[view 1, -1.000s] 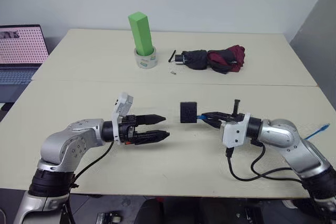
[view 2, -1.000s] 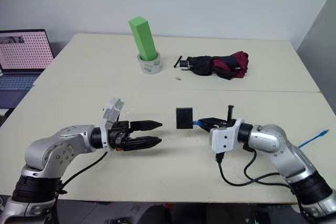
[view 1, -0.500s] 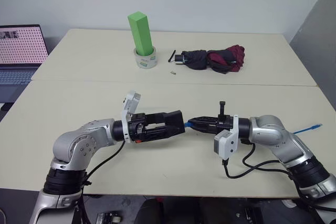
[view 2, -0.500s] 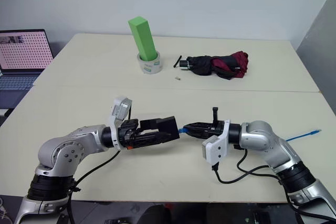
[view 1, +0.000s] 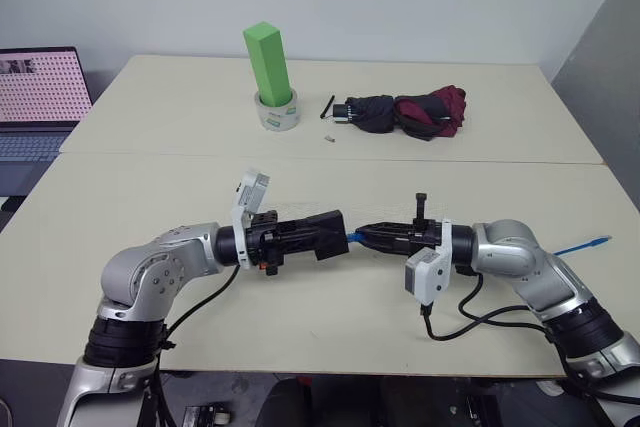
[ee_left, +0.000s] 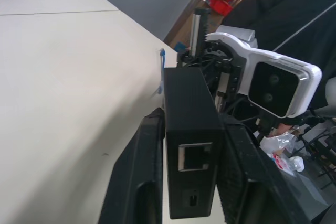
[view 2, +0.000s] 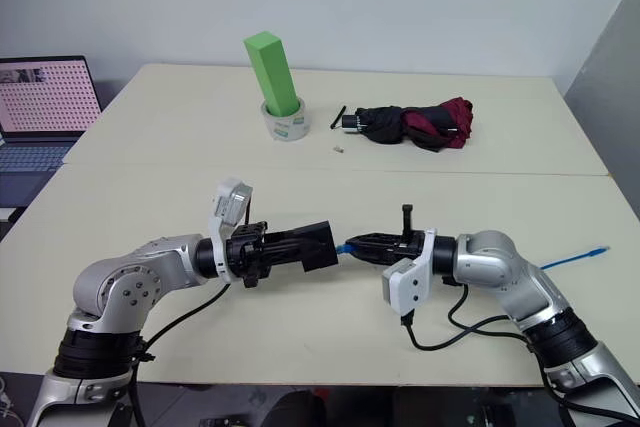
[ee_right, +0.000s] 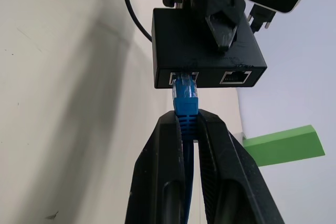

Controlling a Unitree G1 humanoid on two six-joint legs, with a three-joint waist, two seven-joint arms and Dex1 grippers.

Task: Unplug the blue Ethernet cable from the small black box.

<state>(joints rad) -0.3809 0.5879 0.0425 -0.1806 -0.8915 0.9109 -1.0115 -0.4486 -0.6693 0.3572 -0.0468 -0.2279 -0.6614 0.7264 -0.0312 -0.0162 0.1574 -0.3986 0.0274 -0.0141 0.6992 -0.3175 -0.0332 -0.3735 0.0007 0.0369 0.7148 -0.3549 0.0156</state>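
The small black box (view 1: 333,219) hangs above the table's near middle, and my left gripper (view 1: 318,232) is shut on it, a finger (ee_left: 139,182) on each flat side. The blue Ethernet cable (ee_right: 186,95) has its plug seated in a port on the box's edge. My right gripper (ee_right: 187,119) is shut on the cable just behind the plug, facing the left gripper. The rest of the cable runs off past my right arm to its free end (view 1: 598,241).
A green block (view 1: 268,62) stands in a tape roll (view 1: 278,113) at the back. A folded black-and-maroon umbrella (view 1: 408,113) lies to its right. A laptop (view 1: 38,97) sits at far left. A black robot cable (view 1: 470,317) loops under my right arm.
A second ago my left gripper stood open, apart from the box, which hung on the cable in my right gripper. The two hands came together and the left fingers shut on the box.
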